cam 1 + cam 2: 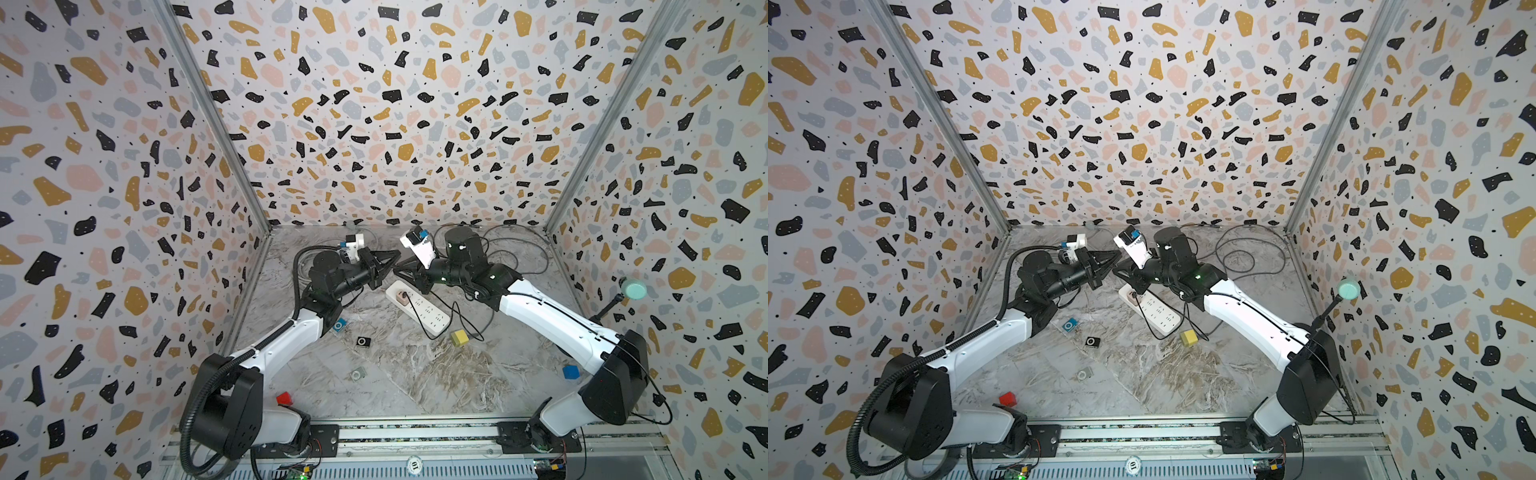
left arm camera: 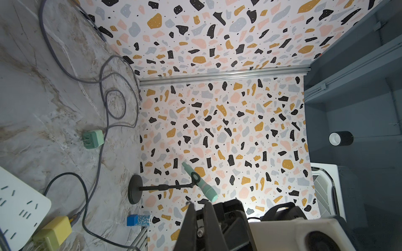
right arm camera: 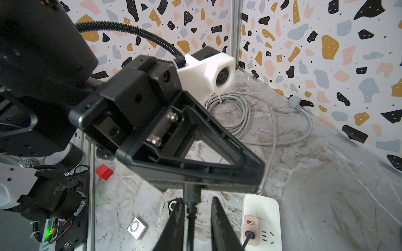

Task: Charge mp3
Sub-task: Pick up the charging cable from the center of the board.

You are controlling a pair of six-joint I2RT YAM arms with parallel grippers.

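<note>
In both top views the left pincer (image 1: 394, 258) and the right pincer (image 1: 397, 272) meet tip to tip above the far end of the long white power strip (image 1: 419, 309). Three small square mp3 players lie flat on the grey marbled tabletop (image 1: 436, 374), on the near side of the strip and well apart from both pincers. They are a blue mp3 player (image 1: 340, 325) at the edge of the left arm, a black mp3 player (image 1: 363, 341) and a silver mp3 player (image 1: 357, 375), the silver one nearest the robot's bases. The strip holds one pink plug-in adapter (image 1: 401, 296) in its far end. One yellow adapter (image 1: 459, 338) lies just beside its near end. There are also one red cube (image 1: 284, 398), one blue cube (image 1: 571, 371) and one mint-green microphone (image 1: 633, 289) on a black stand.

In the left wrist view the left pincer's fingers (image 2: 191, 217) stand close together. One green adapter (image 2: 93, 139) lies loose on the table with a grey lead beside it. The yellow adapter (image 2: 53, 230) is near a corner of the strip.

In the right wrist view the left pincer is closed on the thick end of a black cable (image 3: 191, 217). The cable hangs down into the gap of the right pincer (image 3: 197, 201), whose fingers stand apart. Whether a finger touches the cable cannot be told. Below, the silver player (image 3: 136, 228) lies in the open and the black one (image 3: 173, 204) is half hidden behind a finger, both clear of the pincers. The pink adapter (image 3: 251, 227) has a black lead plugged into it.
</note>
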